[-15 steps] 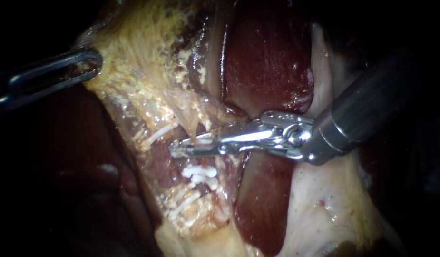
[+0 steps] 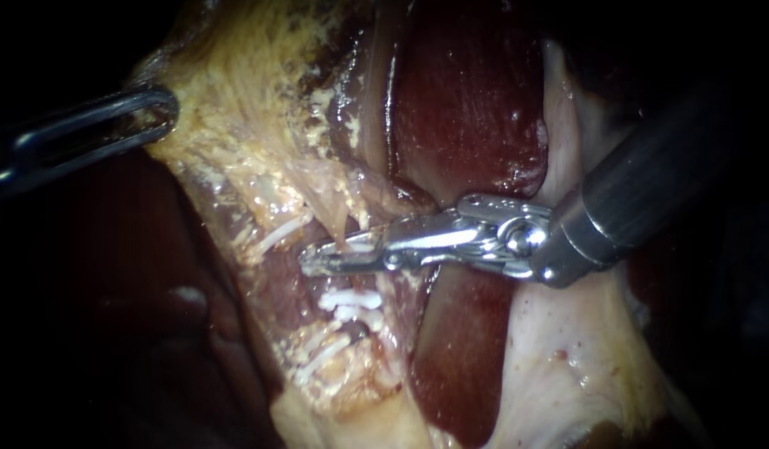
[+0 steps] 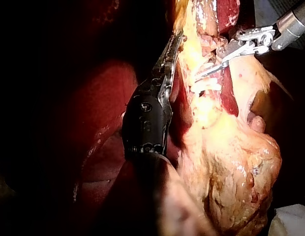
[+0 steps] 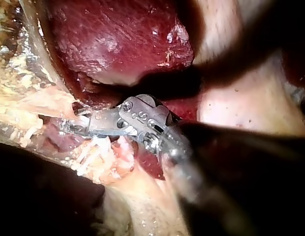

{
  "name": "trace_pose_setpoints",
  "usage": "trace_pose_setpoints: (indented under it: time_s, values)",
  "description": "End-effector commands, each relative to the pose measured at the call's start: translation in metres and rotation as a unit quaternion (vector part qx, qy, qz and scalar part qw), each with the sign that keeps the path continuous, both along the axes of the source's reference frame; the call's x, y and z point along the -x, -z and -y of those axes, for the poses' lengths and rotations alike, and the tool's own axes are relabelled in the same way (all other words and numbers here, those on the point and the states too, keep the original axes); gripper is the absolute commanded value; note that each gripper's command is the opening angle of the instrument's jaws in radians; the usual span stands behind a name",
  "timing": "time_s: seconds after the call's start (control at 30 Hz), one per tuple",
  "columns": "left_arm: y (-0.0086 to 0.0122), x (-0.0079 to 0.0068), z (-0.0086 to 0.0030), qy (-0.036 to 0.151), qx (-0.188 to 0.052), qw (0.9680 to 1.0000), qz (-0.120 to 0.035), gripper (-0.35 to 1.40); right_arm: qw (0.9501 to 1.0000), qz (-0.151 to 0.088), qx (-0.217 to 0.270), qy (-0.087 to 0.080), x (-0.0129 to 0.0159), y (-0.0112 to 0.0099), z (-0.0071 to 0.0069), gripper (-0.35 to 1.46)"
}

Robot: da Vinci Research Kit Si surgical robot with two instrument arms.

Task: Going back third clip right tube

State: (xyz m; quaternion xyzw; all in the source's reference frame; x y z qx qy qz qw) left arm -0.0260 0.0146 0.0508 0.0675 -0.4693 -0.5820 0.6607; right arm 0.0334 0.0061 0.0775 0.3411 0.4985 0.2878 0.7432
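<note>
Darkness rings the field on both sides, and dark red liver [image 2: 475,108] fills the far centre, with a second lobe of it running nearer below. Yellow tissue [image 2: 243,91], stringy and fatty, spreads across the far left.

At that tissue's left edge sits the left instrument [image 2: 161,110], whose slotted jaws are closed onto the yellow tissue and hold it. The left wrist view shows the same: the toothed jaws lie along the yellow edge with tissue pinched between them.

Coming in from the right, the right instrument [image 2: 308,263] reaches to the middle of the field. Its 2 slim jaws stand only slightly apart, with a narrow gap showing along their length. A pale pink tube [image 2: 339,224] runs down from the far side and crosses at these jaws. A small white piece shows there, but whether the jaws press on it cannot be told.

Just on the near side of the jaws, 2 white clips [image 2: 351,299] lie close together across the same strip of tissue.
</note>
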Motion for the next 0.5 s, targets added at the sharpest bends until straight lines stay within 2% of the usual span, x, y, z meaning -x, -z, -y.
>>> trace_pose_setpoints:
  time_s: [0.03, 0.13, 0.23, 0.5]
  values:
    - [0.0000, 0.0000, 0.0000, 0.000, 0.000, 1.0000, 0.000, -0.35, 0.9999, -0.006, 0.012, 0.005, -0.0002, -0.0001, -0.0001, 0.39]
    - [0.0000, 0.0000, 0.0000, 0.000, 0.001, 1.0000, 0.001, -0.35, 0.9995, -0.007, 0.029, 0.009, -0.0003, -0.0003, -0.0002, 0.53]
    - [0.0000, 0.0000, 0.0000, 0.000, 0.001, 1.0000, 0.001, -0.35, 0.9989, 0.000, 0.047, -0.003, -0.0002, -0.0004, -0.0003, 0.59]
    - [0.0001, -0.0001, 0.0001, 0.000, 0.001, 1.0000, 0.001, -0.35, 0.9978, -0.005, 0.066, -0.004, 0.0012, -0.0001, -0.0002, 0.60]
